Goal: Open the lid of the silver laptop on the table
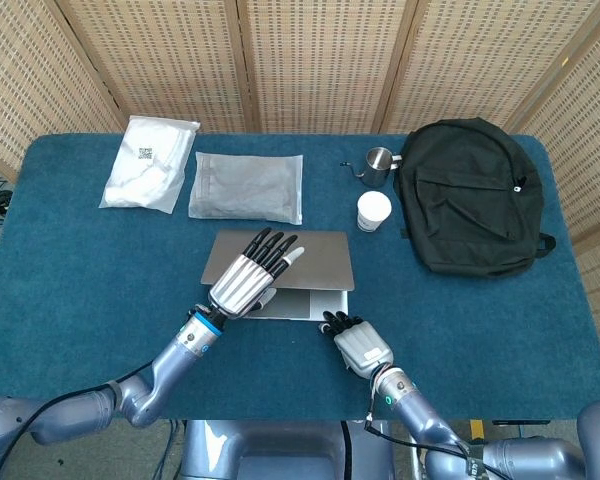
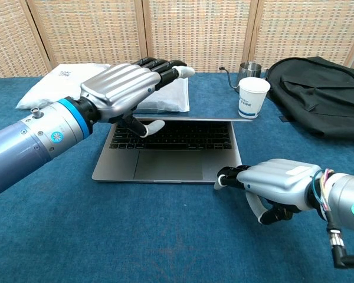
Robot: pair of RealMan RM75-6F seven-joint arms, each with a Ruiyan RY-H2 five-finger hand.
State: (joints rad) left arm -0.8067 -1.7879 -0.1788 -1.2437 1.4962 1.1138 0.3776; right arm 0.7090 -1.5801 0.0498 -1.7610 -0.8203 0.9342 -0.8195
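The silver laptop (image 1: 315,262) lies at the middle of the blue table, its lid partly raised; in the chest view the keyboard and base (image 2: 165,166) show under the lid edge (image 2: 200,118). My left hand (image 1: 246,279) (image 2: 125,88) holds the lid at its left side, fingers flat on top and thumb beneath the edge. My right hand (image 1: 358,344) (image 2: 278,180) rests on the table at the laptop's front right corner, fingers curled, their tips (image 2: 222,175) touching the base's corner.
A white paper cup (image 1: 373,211) (image 2: 252,97) and a small metal pitcher (image 1: 379,163) stand just behind the laptop on the right. A black backpack (image 1: 475,195) fills the right side. A grey pouch (image 1: 247,187) and a white bag (image 1: 150,163) lie at the back left.
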